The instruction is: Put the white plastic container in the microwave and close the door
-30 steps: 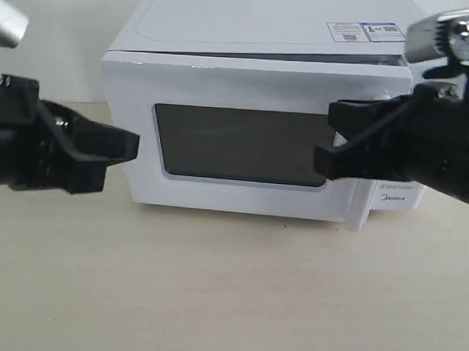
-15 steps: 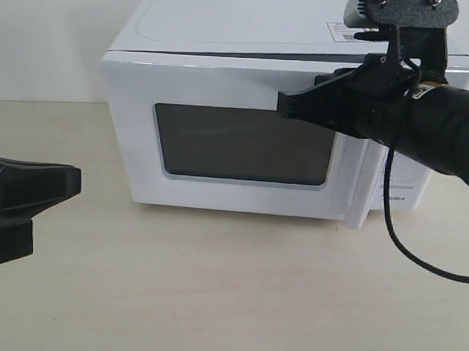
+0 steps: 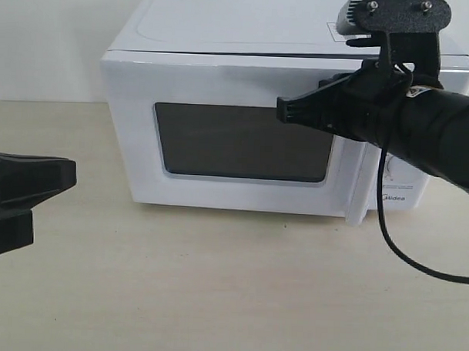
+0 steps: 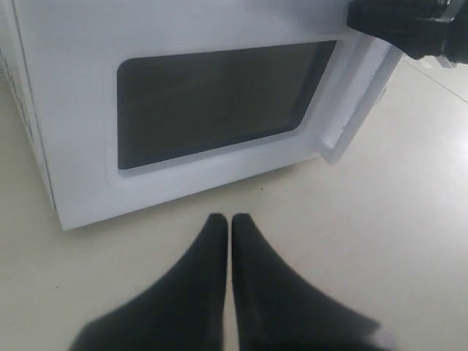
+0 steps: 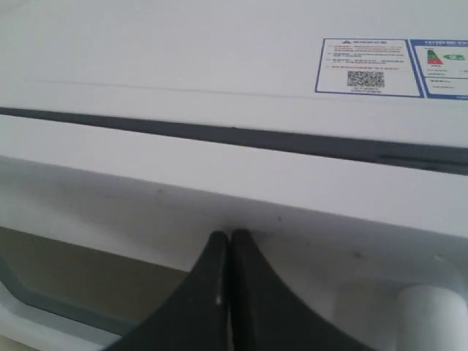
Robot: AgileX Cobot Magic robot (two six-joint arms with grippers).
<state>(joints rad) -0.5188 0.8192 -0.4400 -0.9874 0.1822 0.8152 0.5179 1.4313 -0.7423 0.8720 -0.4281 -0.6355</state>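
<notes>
Right gripper, 2 fingers clenched empty, is sitting at the door just ahead, handle beside its tips; left gripper is likewise clenched. The white plastic container is not showing. Door is seeming rigid, slick: push near handle.

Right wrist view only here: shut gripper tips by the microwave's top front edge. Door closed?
Observer: Exterior view: the door sits slightly off the microwave body; looks ajar.
Operator: Left gripper?
Observer: The left gripper is shut, well above the table, in front of the door, clear of it.
Operator: Container?
Observer: No white plastic container in any view; the window is too dark to see inside.
</notes>
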